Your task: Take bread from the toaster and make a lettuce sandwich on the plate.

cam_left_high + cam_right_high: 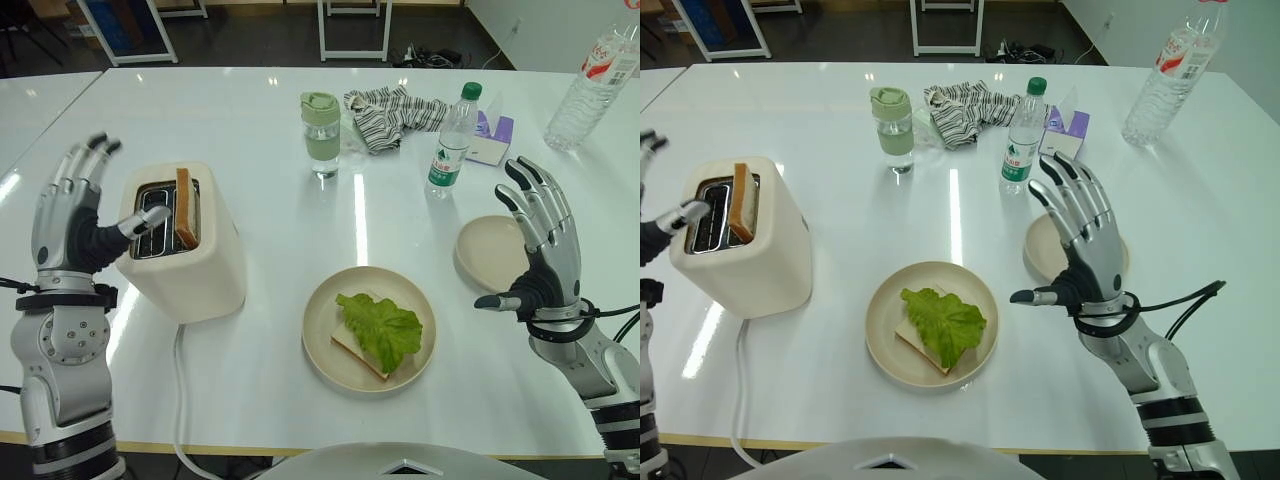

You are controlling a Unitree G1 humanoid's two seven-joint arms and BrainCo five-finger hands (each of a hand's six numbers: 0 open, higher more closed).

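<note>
White and glossy, the table [250, 130] runs out of view on the left and right. Left of the plate [322, 300] stands the toaster [200, 270], one bread slice [186, 207] upright in its slot; how deep the slice goes is hidden. Its cord [180, 400] drops past the near table edge.

Further left of the plate, the left robot hand [75, 215] is raised with fingers spread, holding nothing; its thumb lies over the toaster's top, and contact cannot be judged. Right of the plate, the right robot hand [540, 240] is likewise spread and empty, covering part of a small dish [480, 250].

On the plate, lettuce [382, 330] hides most of a second slice [343, 343].

Far behind and right of the plate, a clear bottle [595, 85] is cut off at the top.
</note>
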